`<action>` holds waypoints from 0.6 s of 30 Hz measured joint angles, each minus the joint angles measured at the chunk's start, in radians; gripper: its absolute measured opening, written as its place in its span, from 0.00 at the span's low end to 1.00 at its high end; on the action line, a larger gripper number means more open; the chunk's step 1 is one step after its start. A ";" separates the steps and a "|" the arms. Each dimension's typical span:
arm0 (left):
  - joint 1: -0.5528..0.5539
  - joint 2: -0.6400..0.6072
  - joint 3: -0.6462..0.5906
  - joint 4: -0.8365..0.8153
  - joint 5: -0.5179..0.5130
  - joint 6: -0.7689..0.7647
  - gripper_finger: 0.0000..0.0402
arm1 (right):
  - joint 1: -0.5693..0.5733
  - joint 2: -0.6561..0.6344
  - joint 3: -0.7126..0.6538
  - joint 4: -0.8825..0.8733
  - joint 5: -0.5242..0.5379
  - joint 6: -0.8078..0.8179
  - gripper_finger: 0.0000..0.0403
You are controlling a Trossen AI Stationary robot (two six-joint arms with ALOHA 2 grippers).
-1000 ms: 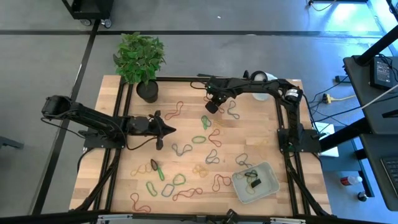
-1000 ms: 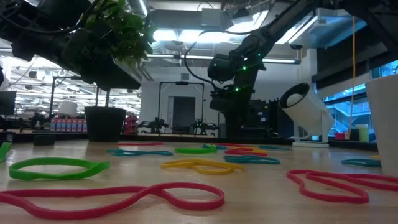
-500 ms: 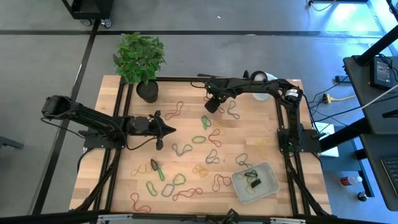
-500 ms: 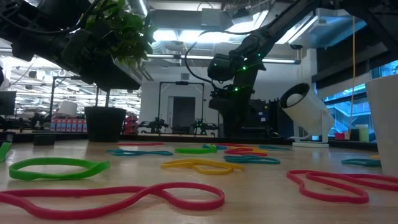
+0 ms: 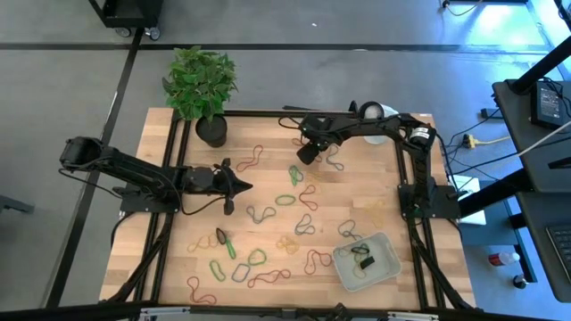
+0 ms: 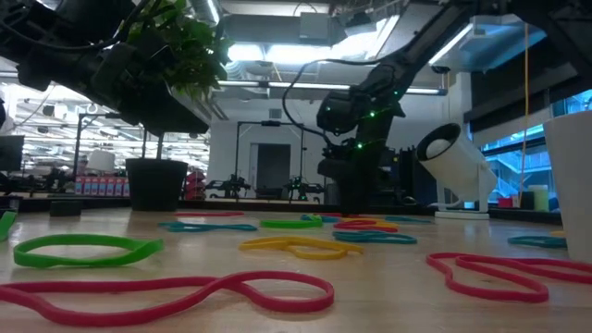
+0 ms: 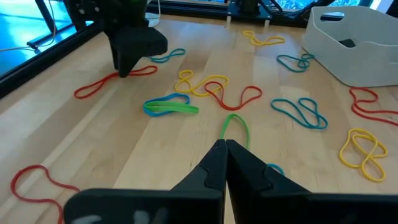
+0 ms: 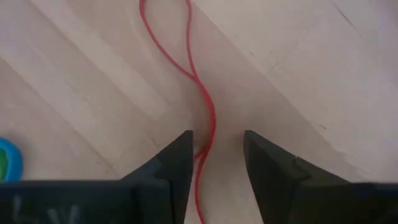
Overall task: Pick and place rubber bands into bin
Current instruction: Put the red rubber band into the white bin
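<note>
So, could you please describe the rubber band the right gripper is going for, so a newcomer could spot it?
Start at the potted plant and go across to the right gripper, open over the table's far side. The red band lies between its fingers, a thin twisted loop, unlike the blue-green one nearby.

The right arm is reaching across the far side of the counter (image 5: 357, 205), its end effector (image 5: 305, 153) pointing down close to the surface with the two fingers (image 8: 177, 155) standing apart. The left arm is lying low and stretched toward the middle, its end effector (image 5: 243, 185) pressed closed to a point.
</note>
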 joint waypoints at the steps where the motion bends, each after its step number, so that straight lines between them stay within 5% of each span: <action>1: 0.000 0.000 0.000 0.000 0.000 -0.001 0.01 | 0.000 -0.001 -0.010 0.006 0.002 0.001 0.32; 9: 0.000 0.000 0.000 0.001 0.000 -0.002 0.00 | 0.006 -0.001 -0.036 0.008 0.002 -0.008 0.04; 18: 0.000 0.000 0.000 0.001 -0.005 -0.009 0.00 | 0.047 -0.087 -0.041 -0.041 -0.013 -0.038 0.01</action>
